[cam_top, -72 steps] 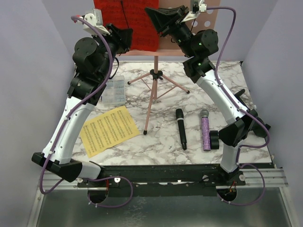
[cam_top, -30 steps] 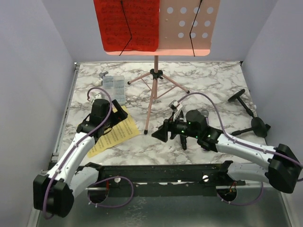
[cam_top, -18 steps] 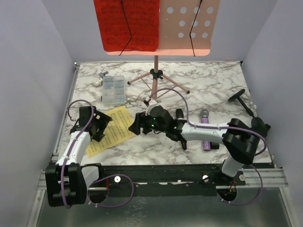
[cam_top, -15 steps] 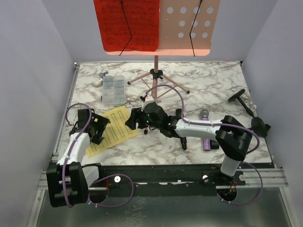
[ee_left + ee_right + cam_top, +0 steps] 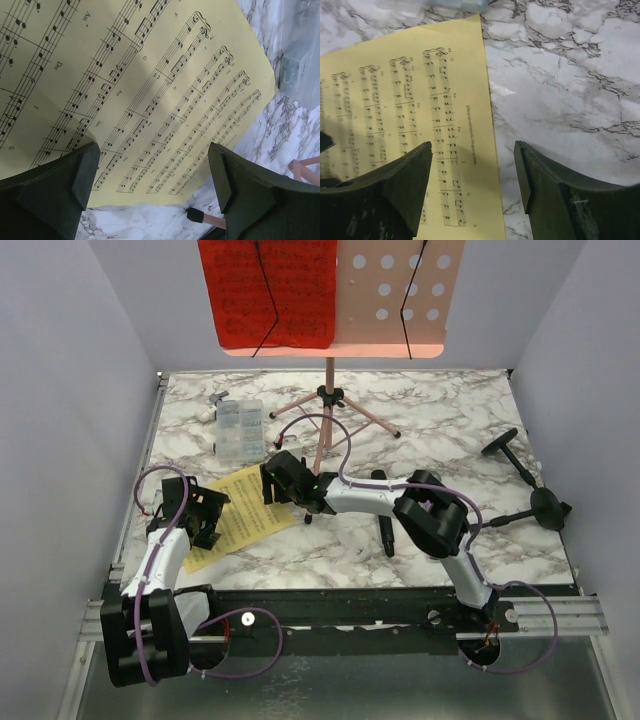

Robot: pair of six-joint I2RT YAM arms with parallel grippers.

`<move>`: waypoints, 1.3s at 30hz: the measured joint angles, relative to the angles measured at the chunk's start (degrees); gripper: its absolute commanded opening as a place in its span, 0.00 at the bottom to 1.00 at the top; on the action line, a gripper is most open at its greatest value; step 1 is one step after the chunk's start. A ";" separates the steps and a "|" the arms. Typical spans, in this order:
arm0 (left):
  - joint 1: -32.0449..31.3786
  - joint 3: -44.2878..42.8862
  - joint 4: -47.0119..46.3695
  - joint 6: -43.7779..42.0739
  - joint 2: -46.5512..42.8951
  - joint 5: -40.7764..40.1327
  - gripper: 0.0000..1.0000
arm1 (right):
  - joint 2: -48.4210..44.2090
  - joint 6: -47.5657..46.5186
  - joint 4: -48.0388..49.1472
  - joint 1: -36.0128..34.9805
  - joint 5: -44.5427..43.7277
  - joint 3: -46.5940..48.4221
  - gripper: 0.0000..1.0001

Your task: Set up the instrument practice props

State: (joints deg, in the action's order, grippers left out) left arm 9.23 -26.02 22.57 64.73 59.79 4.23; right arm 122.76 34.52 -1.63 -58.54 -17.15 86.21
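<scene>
**Both grippers open over the yellow sheet**

The left gripper (image 5: 150, 186) has its jaws spread wide, low over the yellow music sheet (image 5: 240, 512), with nothing between them. The right gripper (image 5: 472, 192) is open too and straddles the sheet's edge: one finger over paper, the other over the marble table (image 5: 570, 75). Can't tell if either touches the paper.

In the top view the sheet lies flat at about 8 o'clock on the table. The left gripper is at the sheet's 9 o'clock side, the right gripper at its 1 o'clock corner.

- The pink music rack (image 5: 395, 300) stands at 12 o'clock, with the red music sheet (image 5: 265, 290) on its left half.
- The black microphone (image 5: 384, 528) lies near centre, partly under the right arm.
- One mic holder (image 5: 503, 445) and a second mic holder (image 5: 548, 506) are at 3 o'clock.
- The clear box (image 5: 240, 430) is at 10 o'clock, just beyond the yellow sheet.
</scene>
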 measured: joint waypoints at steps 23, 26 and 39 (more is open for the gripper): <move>0.70 3.19 -2.21 1.81 -3.80 0.63 0.99 | 4.31 5.05 1.49 0.81 13.99 2.99 0.72; 0.83 3.85 -2.69 2.14 -4.35 0.74 0.99 | 3.78 7.32 3.74 0.79 18.03 1.33 0.72; 0.83 5.11 -5.90 3.02 -4.50 2.45 0.99 | -3.80 18.51 17.05 0.74 22.82 -12.22 0.73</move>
State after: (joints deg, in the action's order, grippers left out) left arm 10.07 -20.91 16.67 67.75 55.29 6.68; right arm 118.96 53.04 15.42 -57.80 5.67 74.00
